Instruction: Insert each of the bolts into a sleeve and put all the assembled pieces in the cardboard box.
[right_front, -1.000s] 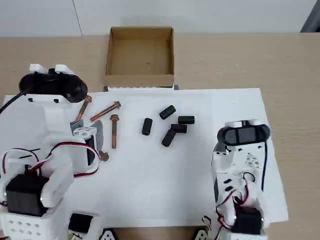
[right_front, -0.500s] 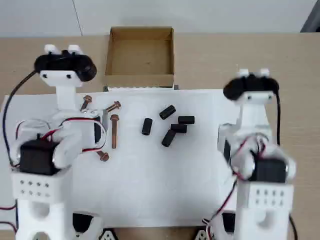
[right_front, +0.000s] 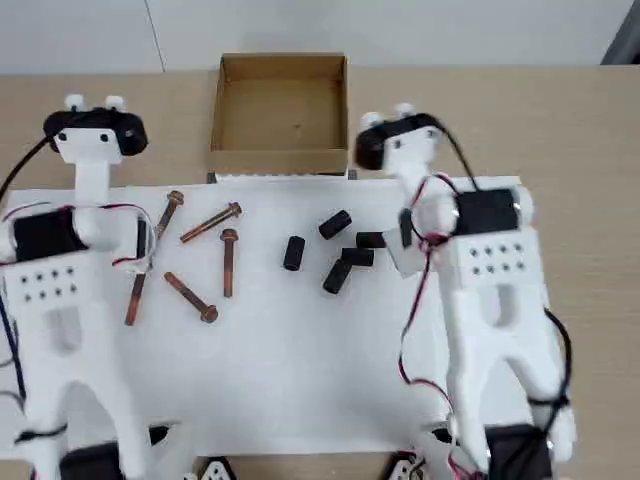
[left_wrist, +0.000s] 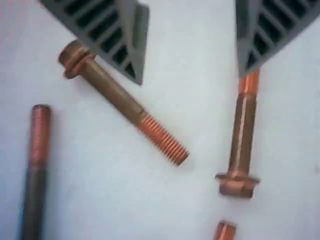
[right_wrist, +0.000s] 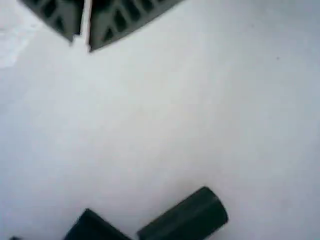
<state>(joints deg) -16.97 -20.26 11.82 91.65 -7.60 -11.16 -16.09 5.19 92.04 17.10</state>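
Over on the left, the left gripper (left_wrist: 192, 75) hangs right above the bolts (right_front: 229, 262). Its fingers are wide apart, with nothing between them. Five bolts lie flat on the white sheet (right_front: 300, 380), pointing all different ways, and none of them is in a sleeve yet.

The bolts are copper-brown. Each has a round head with a collar at one end and screw ridges at the other. They look like hard metal, so I think they won't bend or break. They are round and smooth, though, so they could roll or slip. The best place to pinch one is probably across the smooth middle part. That leaves the ridged end free to go into a hole.

In the middle, at the back of the table (right_front: 580, 120), sits the cardboard box (right_front: 280, 160). It is open, with nothing inside.

To the right of the bolts are five sleeves (right_front: 293, 253), close together on the sheet. They are short, fat black tubes. They look light, and they might roll too. I'd grab one around its side so both ends stay open.

On the right, the right gripper (right_wrist: 82, 42) is beside the sleeves, just above the sheet. Its fingers are pressed together and hold nothing.
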